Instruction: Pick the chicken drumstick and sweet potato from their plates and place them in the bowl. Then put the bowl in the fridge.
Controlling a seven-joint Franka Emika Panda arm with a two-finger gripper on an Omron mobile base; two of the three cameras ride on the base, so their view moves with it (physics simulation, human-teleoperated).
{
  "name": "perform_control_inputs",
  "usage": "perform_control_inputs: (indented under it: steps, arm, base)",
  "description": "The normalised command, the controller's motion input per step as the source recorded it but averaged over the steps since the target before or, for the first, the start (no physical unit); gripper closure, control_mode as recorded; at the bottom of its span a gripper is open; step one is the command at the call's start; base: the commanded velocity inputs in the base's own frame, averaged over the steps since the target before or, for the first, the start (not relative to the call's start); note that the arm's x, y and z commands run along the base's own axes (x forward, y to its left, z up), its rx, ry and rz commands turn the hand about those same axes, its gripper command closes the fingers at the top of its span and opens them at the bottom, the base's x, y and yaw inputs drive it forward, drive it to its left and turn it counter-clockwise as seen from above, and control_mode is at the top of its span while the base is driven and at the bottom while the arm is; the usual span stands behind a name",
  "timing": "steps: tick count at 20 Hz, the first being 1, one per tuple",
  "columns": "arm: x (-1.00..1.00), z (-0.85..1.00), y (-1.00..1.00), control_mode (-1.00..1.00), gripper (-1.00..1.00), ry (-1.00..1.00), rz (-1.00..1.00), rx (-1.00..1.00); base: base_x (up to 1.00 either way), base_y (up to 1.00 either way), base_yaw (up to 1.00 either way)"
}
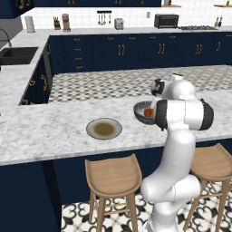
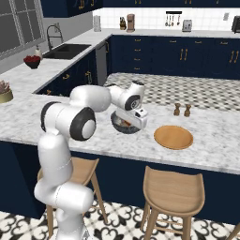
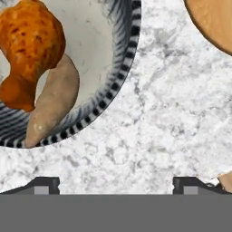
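I'm parked at a marble surface [image 1: 54, 131] in a navy kitchen. Drumstick [image 3: 29, 45] and potato [image 3: 52, 104] sit in the bowl [image 3: 115, 86] near its front edge. Arm's folded low, gripper [image 3: 116, 185] wide open, empty, beside the bowl.

Stools [image 1: 113, 176] under marble counter [image 1: 45, 131]; shakers [image 2: 182, 110] on counter.
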Motion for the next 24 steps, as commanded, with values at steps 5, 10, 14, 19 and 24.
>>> perform_control_inputs:
  steps: [5, 10, 14, 19, 24]
  arm:
    - [0.35, -0.16, -0.05, -1.00, -1.00, 0.00, 0.00, 0.00]
    - [0.28, -0.23, 0.00, -1.00, -1.00, 0.00, 0.00, 0.00]
    - [0.06, -0.51, 0.00, -1.00, -1.00, 0.00, 0.00, 0.00]
    - [0.55, -0.09, 0.00, -1.00, -1.00, 0.00, 0.00, 0.00]
    - [0.27, -0.32, 0.00, -1.00, -1.00, 0.00, 0.00, 0.00]
  base:
    - [0.00, 0.00, 0.00]
    - [0.00, 0.00, 0.00]
    - [0.00, 0.00, 0.00]
    - [0.00, 0.00, 0.00]
    - [0.00, 0.00, 0.00]
